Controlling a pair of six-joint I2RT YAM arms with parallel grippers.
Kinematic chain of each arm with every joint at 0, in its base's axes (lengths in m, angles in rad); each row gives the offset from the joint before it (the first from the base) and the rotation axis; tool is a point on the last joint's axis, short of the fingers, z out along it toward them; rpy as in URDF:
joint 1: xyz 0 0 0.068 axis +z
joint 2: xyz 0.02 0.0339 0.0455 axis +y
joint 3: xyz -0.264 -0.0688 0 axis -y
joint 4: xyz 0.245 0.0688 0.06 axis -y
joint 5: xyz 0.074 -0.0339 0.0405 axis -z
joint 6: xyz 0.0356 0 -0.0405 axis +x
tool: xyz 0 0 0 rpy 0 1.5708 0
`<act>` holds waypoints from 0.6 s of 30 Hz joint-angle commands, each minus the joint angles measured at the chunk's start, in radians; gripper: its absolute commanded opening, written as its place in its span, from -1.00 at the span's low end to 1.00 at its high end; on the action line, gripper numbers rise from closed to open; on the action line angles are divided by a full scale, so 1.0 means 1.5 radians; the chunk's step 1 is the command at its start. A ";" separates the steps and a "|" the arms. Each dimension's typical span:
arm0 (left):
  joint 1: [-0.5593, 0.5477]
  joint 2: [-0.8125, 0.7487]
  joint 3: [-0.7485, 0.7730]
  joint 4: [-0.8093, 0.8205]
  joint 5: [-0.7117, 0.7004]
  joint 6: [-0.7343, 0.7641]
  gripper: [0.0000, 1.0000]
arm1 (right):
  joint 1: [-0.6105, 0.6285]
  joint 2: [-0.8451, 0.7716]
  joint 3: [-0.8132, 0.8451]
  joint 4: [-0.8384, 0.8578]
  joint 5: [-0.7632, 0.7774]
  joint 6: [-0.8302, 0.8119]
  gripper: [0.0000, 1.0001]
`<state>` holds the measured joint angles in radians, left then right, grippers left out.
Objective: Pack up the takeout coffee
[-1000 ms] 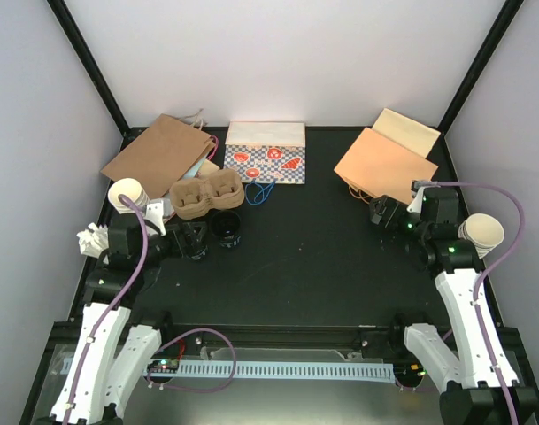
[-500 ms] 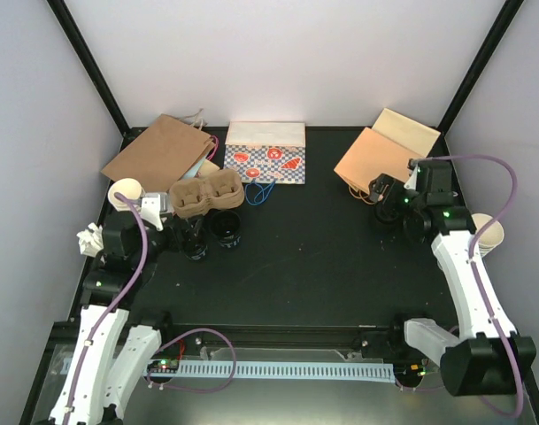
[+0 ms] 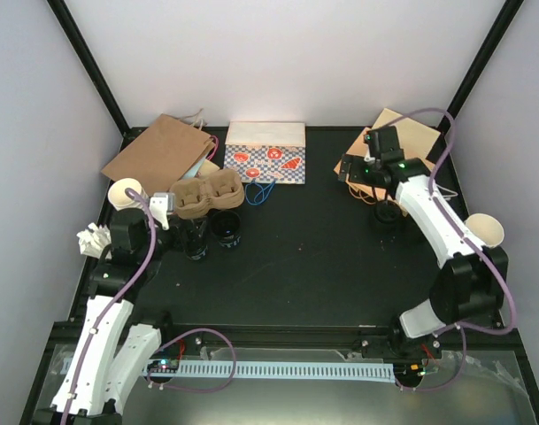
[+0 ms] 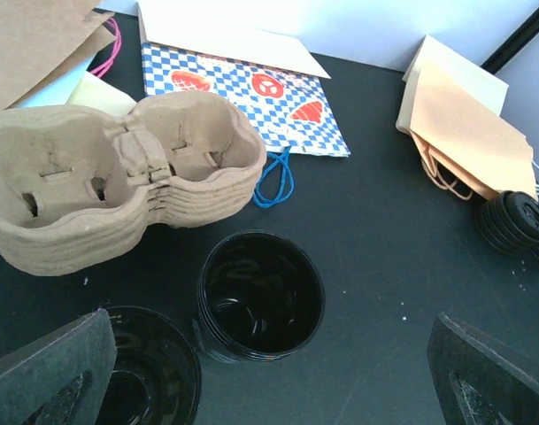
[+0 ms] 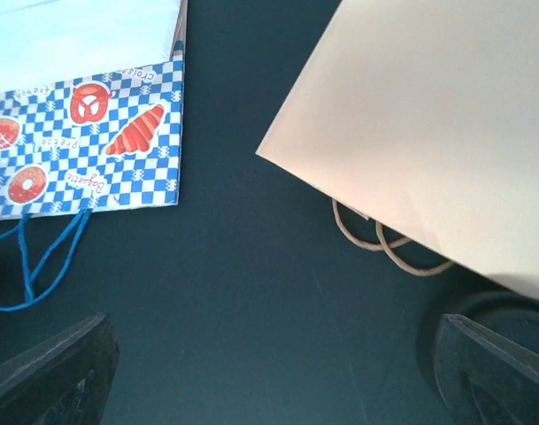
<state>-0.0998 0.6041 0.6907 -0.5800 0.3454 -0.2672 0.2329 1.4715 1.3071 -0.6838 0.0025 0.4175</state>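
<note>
One black cup [image 4: 260,297] and a second cup [image 4: 150,376] stand upright on the tabletop [image 4: 384,266] just in front of the cardboard tray [image 4: 119,190], neither in a hollow yet. The left claw [image 4: 269,390] hangs wide open and empty over them. The right claw [image 5: 269,381], also open and empty, hovers well to the tray's right. The cups look light, stiff and glossy, likely slippery. They are perhaps empty, though their dark insides hide that. Pinching the wall at the rim seems safest.
</note>
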 commanded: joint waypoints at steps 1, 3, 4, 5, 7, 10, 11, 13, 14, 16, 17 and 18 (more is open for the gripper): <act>-0.001 0.008 0.004 0.022 0.029 0.011 0.97 | 0.033 0.058 0.059 -0.024 0.110 -0.058 1.00; -0.003 0.006 0.002 0.025 0.032 0.012 0.98 | 0.043 0.104 0.095 -0.040 0.143 -0.079 1.00; -0.003 0.003 0.000 0.027 0.034 0.012 0.98 | 0.048 0.125 0.114 -0.049 0.169 -0.089 1.00; -0.004 0.002 -0.001 0.029 0.035 0.013 0.98 | 0.055 0.145 0.132 -0.055 0.187 -0.100 1.00; -0.005 0.000 -0.002 0.032 0.038 0.013 0.98 | 0.070 0.183 0.165 -0.064 0.229 -0.116 1.00; -0.006 -0.006 -0.002 0.032 0.038 0.015 0.98 | 0.091 0.233 0.214 -0.071 0.269 -0.141 1.00; -0.006 -0.007 -0.003 0.032 0.038 0.016 0.98 | 0.094 0.249 0.225 -0.072 0.276 -0.147 1.00; -0.007 -0.011 -0.003 0.033 0.037 0.017 0.98 | 0.095 0.275 0.245 -0.071 0.293 -0.159 1.00; -0.007 -0.012 -0.003 0.034 0.037 0.017 0.97 | 0.094 0.287 0.251 -0.068 0.302 -0.166 1.00; -0.008 -0.013 -0.004 0.035 0.038 0.018 0.98 | 0.094 0.310 0.261 -0.055 0.325 -0.183 1.00; -0.008 -0.014 -0.004 0.035 0.038 0.018 0.98 | 0.094 0.323 0.267 -0.049 0.337 -0.193 1.00; -0.008 -0.014 -0.003 0.035 0.037 0.018 0.98 | 0.094 0.338 0.277 -0.048 0.349 -0.199 1.00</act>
<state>-0.1066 0.5941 0.6834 -0.5587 0.3840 -0.2611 0.3775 1.9251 1.6741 -0.7685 0.4088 0.1848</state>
